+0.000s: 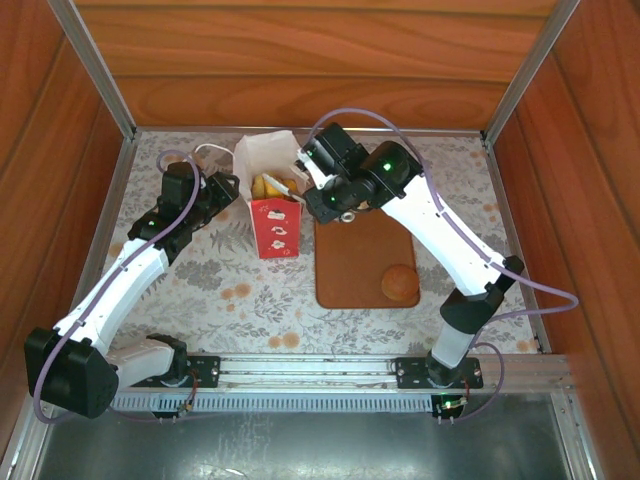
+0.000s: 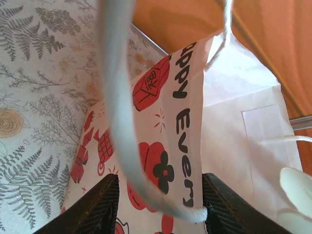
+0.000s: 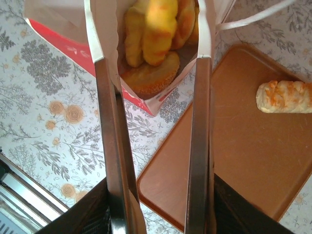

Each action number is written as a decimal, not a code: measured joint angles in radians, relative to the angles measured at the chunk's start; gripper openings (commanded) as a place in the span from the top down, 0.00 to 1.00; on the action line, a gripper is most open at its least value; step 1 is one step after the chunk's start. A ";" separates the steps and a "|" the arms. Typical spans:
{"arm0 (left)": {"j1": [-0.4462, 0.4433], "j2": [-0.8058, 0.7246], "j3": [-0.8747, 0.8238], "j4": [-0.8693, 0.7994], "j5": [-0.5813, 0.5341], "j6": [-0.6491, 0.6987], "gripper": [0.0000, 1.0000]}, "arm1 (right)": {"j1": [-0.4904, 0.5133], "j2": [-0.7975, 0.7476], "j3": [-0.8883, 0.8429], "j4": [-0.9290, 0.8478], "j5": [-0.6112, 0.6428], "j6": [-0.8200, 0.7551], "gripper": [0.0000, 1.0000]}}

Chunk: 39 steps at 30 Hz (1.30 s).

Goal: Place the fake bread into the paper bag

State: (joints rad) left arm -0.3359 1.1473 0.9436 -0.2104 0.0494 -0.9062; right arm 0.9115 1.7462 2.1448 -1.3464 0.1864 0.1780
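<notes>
While the right gripper (image 3: 156, 207) pinches the handle end of the metal tongs (image 3: 197, 146), the two steel arms stand well apart and run up to the mouth of the paper bag (image 1: 272, 225), one along each side of the opening. From where I look, nothing is caught between them. Most of the fake bread (image 3: 153, 34) already lies heaped inside the bag, golden and glossy, with a round seeded piece lowest in the pile. A twisted roll (image 3: 284, 96) lies on the brown board (image 1: 350, 270) just beside the bag, and a round bun (image 1: 400, 283) sits at the board's near right corner, well apart from the bag. The left gripper (image 2: 160, 195) is up against the bag's left side, its dark fingers (image 2: 97, 204) spread, with the red-printed face between them and a white cord handle (image 2: 117, 122) looping across. I cannot tell whether it has hold of anything. The bag stands upright on the flowered tablecloth (image 1: 200, 290).
</notes>
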 measured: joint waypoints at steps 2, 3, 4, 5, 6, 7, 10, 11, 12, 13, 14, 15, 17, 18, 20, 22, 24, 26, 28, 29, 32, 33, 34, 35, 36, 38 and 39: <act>0.000 0.001 0.000 0.000 0.000 0.000 0.51 | 0.000 0.000 0.027 -0.001 0.006 0.000 0.55; 0.000 0.001 0.000 0.000 0.000 0.000 0.49 | 0.000 0.000 0.047 -0.002 0.009 0.000 0.55; 0.000 0.001 0.000 0.000 0.000 0.001 0.48 | 0.000 0.000 0.067 -0.002 0.012 0.000 0.55; -0.001 0.001 0.000 0.000 -0.001 0.005 0.47 | 0.000 -0.001 0.084 0.000 0.014 0.000 0.55; -0.001 0.001 0.000 0.000 -0.001 0.007 0.46 | 0.000 -0.006 0.101 0.003 0.014 0.000 0.55; -0.001 0.000 0.000 0.000 -0.001 0.011 0.44 | 0.000 -0.013 0.109 0.006 0.014 0.000 0.55; -0.001 0.000 0.002 0.000 -0.001 0.023 0.43 | -0.003 -0.063 0.115 0.022 0.016 0.000 0.54; -0.001 -0.003 0.003 -0.001 -0.001 0.029 0.42 | -0.008 -0.086 0.115 0.024 0.021 0.001 0.54; -0.002 -0.006 0.003 -0.003 -0.002 0.035 0.41 | -0.016 -0.110 0.115 0.025 0.024 0.003 0.54; -0.002 -0.012 0.003 -0.005 -0.003 0.040 0.40 | -0.024 -0.136 0.114 0.027 0.028 0.007 0.54; -0.004 -0.019 0.003 -0.007 -0.006 0.044 0.38 | -0.036 -0.161 0.110 0.030 0.030 0.012 0.54; -0.005 -0.029 0.003 -0.010 -0.010 0.047 0.37 | -0.053 -0.191 0.098 0.038 0.032 0.018 0.54; -0.005 -0.052 0.003 -0.014 -0.021 0.055 0.35 | -0.094 -0.253 0.054 0.059 0.037 0.034 0.54; -0.005 -0.068 0.003 -0.015 -0.029 0.060 0.33 | -0.117 -0.285 0.022 0.068 0.040 0.043 0.54; -0.005 -0.100 -0.003 -0.014 -0.046 0.066 0.30 | -0.165 -0.339 -0.042 0.075 0.044 0.061 0.54; -0.005 -0.140 -0.023 -0.014 -0.068 0.074 0.28 | -0.223 -0.382 -0.113 0.075 0.045 0.080 0.54; -0.005 -0.170 -0.047 -0.015 -0.087 0.076 0.27 | -0.280 -0.415 -0.190 0.072 0.046 0.098 0.54; -0.005 -0.191 -0.073 -0.015 -0.106 0.077 0.25 | -0.334 -0.439 -0.272 0.065 0.044 0.116 0.54; -0.005 -0.204 -0.098 -0.019 -0.121 0.076 0.25 | -0.386 -0.458 -0.364 0.060 0.038 0.132 0.53; -0.005 -0.206 -0.105 -0.019 -0.126 0.076 0.25 | -0.406 -0.463 -0.405 0.058 0.030 0.138 0.53; -0.005 -0.208 -0.119 -0.022 -0.134 0.076 0.24 | -0.451 -0.456 -0.529 0.058 -0.004 0.150 0.55; -0.005 -0.209 -0.121 -0.023 -0.135 0.076 0.24 | -0.457 -0.447 -0.570 0.061 -0.017 0.154 0.55; -0.005 -0.209 -0.121 -0.023 -0.136 0.076 0.24 | -0.461 -0.433 -0.609 0.069 -0.033 0.159 0.55; -0.005 -0.209 -0.121 -0.023 -0.135 0.076 0.24 | -0.461 -0.422 -0.642 0.082 -0.047 0.166 0.55; -0.005 -0.210 -0.121 -0.023 -0.136 0.076 0.24 | -0.462 -0.408 -0.677 0.100 -0.064 0.172 0.55; -0.005 -0.211 -0.121 -0.023 -0.136 0.076 0.24 | -0.462 -0.380 -0.729 0.139 -0.101 0.181 0.55; -0.005 -0.211 -0.121 -0.023 -0.136 0.076 0.24 | -0.462 -0.364 -0.747 0.161 -0.118 0.187 0.55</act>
State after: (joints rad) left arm -0.3405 0.9363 0.8230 -0.2329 -0.0864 -0.8307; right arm 0.4500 1.3823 1.3979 -1.1854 0.0681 0.3649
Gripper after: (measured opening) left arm 0.761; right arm 0.454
